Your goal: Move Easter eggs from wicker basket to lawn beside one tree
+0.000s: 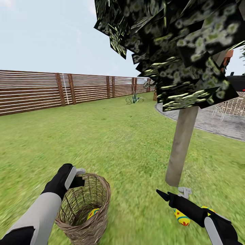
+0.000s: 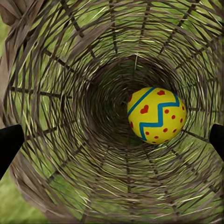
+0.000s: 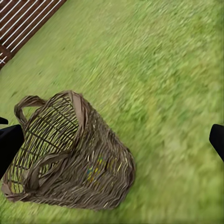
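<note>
The wicker basket (image 1: 85, 207) stands on the lawn (image 1: 112, 143) at the near left, and the left hand (image 1: 79, 173) hangs at its far left rim with its fingers spread, gripping nothing. In the left wrist view the camera looks straight down into the basket (image 2: 70, 140), where one Easter egg (image 2: 156, 115), yellow with a blue zigzag and red hearts and dots, lies on the woven bottom, between the two dark fingertips (image 2: 9, 144) at the picture's edges and well below them. From the head view that same egg (image 1: 93, 213) shows through the open mouth, low in the basket. The right hand (image 1: 173, 194) hovers at the near right, just in front of the foot of the tree (image 1: 182, 146), fingers apart and empty. Two more eggs lie on the grass beside it: one (image 1: 181, 217) partly under the black wrist, the other (image 1: 207, 210) mostly hidden behind the arm, both near the trunk. The right wrist view looks across the grass at the basket (image 3: 70, 154), its handle (image 3: 28, 105) arching on the far side. A brown slatted fence (image 1: 51, 90) borders the garden far off on the left, and a grey paved patio (image 1: 211, 124) lies to the right behind the tree.
</note>
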Available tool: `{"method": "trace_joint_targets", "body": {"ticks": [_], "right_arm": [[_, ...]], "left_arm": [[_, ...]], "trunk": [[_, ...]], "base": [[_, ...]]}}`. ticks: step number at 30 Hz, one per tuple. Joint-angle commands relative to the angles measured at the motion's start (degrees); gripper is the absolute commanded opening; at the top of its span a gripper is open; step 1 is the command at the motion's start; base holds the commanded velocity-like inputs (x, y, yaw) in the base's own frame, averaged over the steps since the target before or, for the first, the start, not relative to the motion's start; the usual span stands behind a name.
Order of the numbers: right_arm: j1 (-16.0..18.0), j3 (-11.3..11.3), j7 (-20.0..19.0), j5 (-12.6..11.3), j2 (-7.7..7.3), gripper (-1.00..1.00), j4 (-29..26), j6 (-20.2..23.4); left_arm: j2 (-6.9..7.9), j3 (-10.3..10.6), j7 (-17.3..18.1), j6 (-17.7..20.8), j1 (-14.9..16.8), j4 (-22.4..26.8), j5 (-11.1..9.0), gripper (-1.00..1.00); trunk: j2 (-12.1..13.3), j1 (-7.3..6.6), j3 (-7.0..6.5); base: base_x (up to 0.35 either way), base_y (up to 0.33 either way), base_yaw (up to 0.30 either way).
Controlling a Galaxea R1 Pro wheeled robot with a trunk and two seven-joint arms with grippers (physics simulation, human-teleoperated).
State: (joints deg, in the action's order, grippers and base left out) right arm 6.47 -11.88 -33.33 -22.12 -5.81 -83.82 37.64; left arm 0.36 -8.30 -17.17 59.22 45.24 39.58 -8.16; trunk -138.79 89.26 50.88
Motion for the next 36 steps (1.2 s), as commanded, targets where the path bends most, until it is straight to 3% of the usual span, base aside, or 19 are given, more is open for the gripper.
{"method": "trace_joint_targets", "body": {"ticks": [1,14,33,36], "right_arm": [[0.04,-0.07,-0.07,-0.29,0.00,1.00,-0.02,0.42],[0.04,-0.07,-0.15,-0.29,0.00,1.00,-0.02,0.42],[0.04,-0.03,-0.16,-0.29,0.00,1.00,-0.02,0.42],[0.04,-0.06,-0.20,-0.29,0.00,1.00,-0.02,0.42]], "left_arm": [[-0.01,-0.05,-0.49,0.15,0.03,0.05,-0.61,1.00],[-0.01,0.01,-0.17,0.07,0.03,0.06,-0.63,1.00],[-0.01,0.04,-0.08,0.03,0.03,0.06,-0.70,1.00],[-0.01,0.04,-0.08,-0.17,0.03,0.07,-0.76,1.00]], "trunk": [[-0.03,-0.01,0.06],[-0.03,-0.01,0.06],[-0.03,-0.01,0.06],[-1.23,0.65,0.60]], "base": [[0.006,-0.020,0.001],[0.138,-0.038,0.000],[0.012,-0.006,0.000],[0.000,0.000,0.000]]}}
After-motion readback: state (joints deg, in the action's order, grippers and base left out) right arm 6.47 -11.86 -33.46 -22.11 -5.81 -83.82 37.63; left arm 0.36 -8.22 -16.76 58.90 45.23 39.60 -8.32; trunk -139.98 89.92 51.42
